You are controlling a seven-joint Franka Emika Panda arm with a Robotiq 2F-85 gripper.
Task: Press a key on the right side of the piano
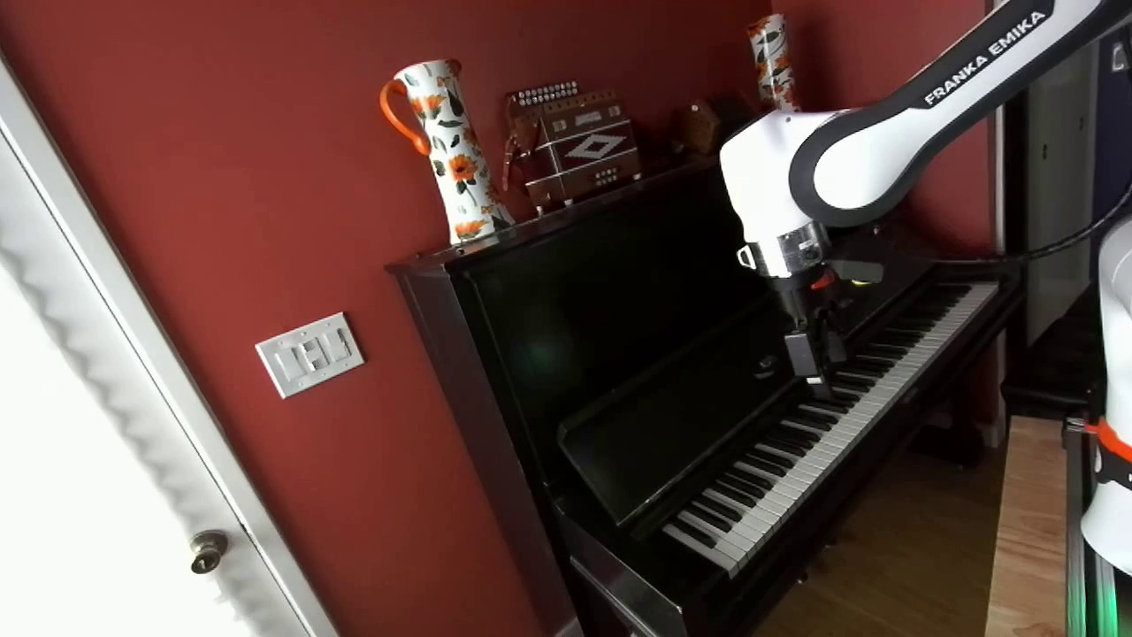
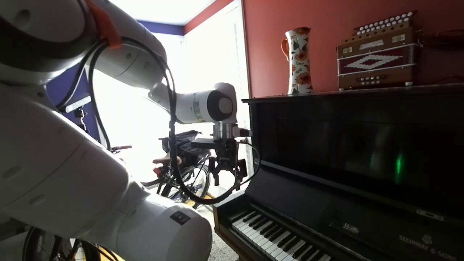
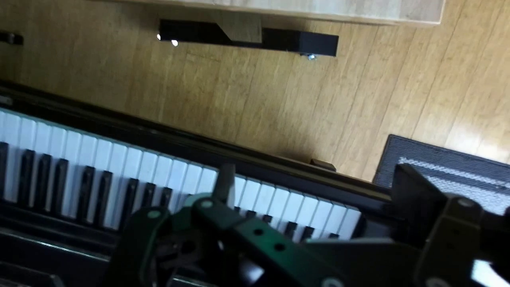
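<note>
- Near left in an exterior view: the white arm.
- Right: the black piano, its keys running near to far.
- On its top: an accordion, then a floral pitcher.
- Toward the keys' far end: jaws wide apart, raised higher.
- Far left: a bicycle.

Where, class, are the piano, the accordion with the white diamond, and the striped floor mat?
Piano (image 1: 610, 310): in an exterior view, on its upper front panel.
Accordion (image 2: 375, 61): in an exterior view, on its diamond-patterned front.
Floor mat (image 3: 468, 173): in the wrist view, on its striped surface.
</note>
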